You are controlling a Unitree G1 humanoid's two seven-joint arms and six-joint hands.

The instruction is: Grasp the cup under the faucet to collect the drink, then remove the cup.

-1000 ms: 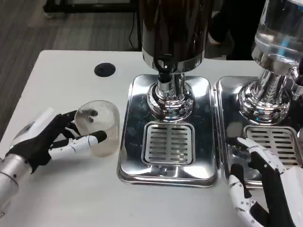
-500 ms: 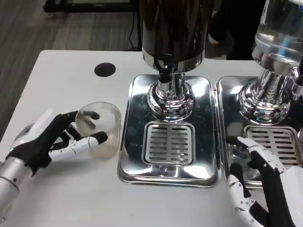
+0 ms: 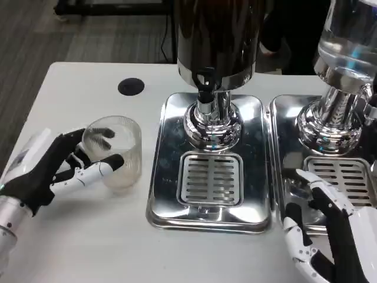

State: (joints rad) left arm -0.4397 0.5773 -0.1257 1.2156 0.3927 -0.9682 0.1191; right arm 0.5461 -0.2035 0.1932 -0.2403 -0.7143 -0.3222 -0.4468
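A clear ribbed cup (image 3: 116, 152) stands left of the dark drink dispenser (image 3: 215, 41), held by my left hand (image 3: 50, 171) with fingers wrapped around its near and far sides. The dispenser's black faucet (image 3: 205, 94) hangs over a slotted drip grate (image 3: 211, 177) on a shiny steel tray (image 3: 171, 118). The cup is beside the tray, not under the faucet. My right hand (image 3: 327, 230) rests at the lower right over the second tray's front edge, fingers spread, holding nothing.
A second dispenser with a clear tank (image 3: 347, 41) stands on its own steel tray (image 3: 283, 118) at the right. A black round grommet (image 3: 130, 86) sits in the white table (image 3: 70, 236) behind the cup. The table's left edge runs close to my left forearm.
My left hand has drawn the cup slightly left and away from the steel tray, and the cup looks tilted or lifted a little. The right hand has not moved.
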